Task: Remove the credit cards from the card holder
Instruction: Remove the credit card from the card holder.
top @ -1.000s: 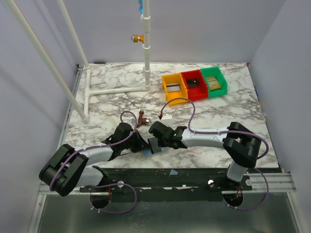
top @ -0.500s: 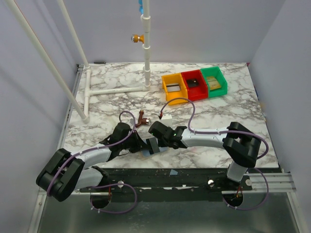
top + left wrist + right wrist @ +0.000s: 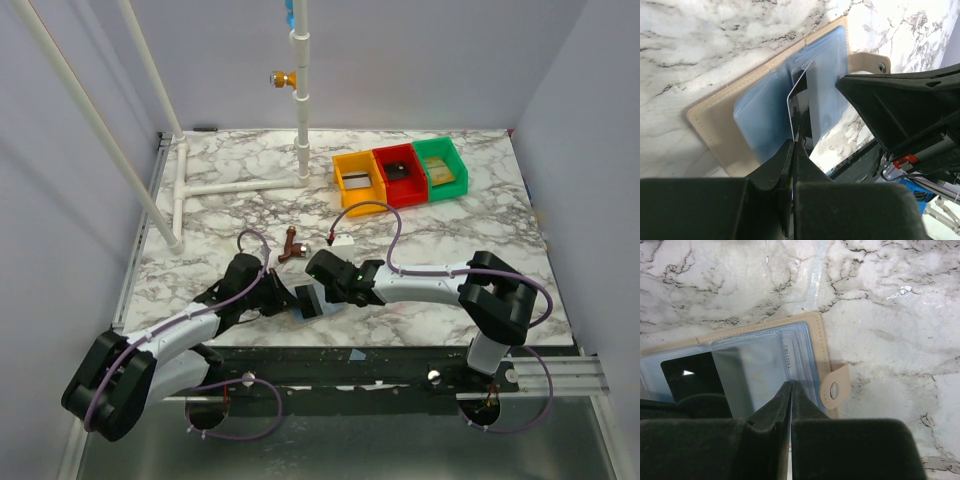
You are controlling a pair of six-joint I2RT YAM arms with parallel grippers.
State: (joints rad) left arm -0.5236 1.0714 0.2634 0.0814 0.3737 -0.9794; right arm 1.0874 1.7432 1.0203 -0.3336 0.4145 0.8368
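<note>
The card holder (image 3: 318,301) lies open near the table's front edge, beige with blue plastic sleeves (image 3: 760,115). My left gripper (image 3: 290,298) is shut on a dark credit card (image 3: 801,112) seen edge-on, drawn partly out of a sleeve. My right gripper (image 3: 322,290) is shut on the holder's sleeve edge (image 3: 799,357), next to the snap tab (image 3: 834,389), holding it down. The black card (image 3: 690,377) also shows at the left of the right wrist view. The right gripper's fingers (image 3: 900,110) fill the right of the left wrist view.
Yellow (image 3: 358,177), red (image 3: 400,172) and green (image 3: 440,165) bins stand at the back right, each with something in it. A white pipe frame (image 3: 240,186) lies at the back left. A small brown object (image 3: 292,245) and a white scrap (image 3: 342,240) lie behind the grippers.
My left arm has swung leftward and its gripper has drawn back a little from the holder with the card. The right arm has hardly moved.
</note>
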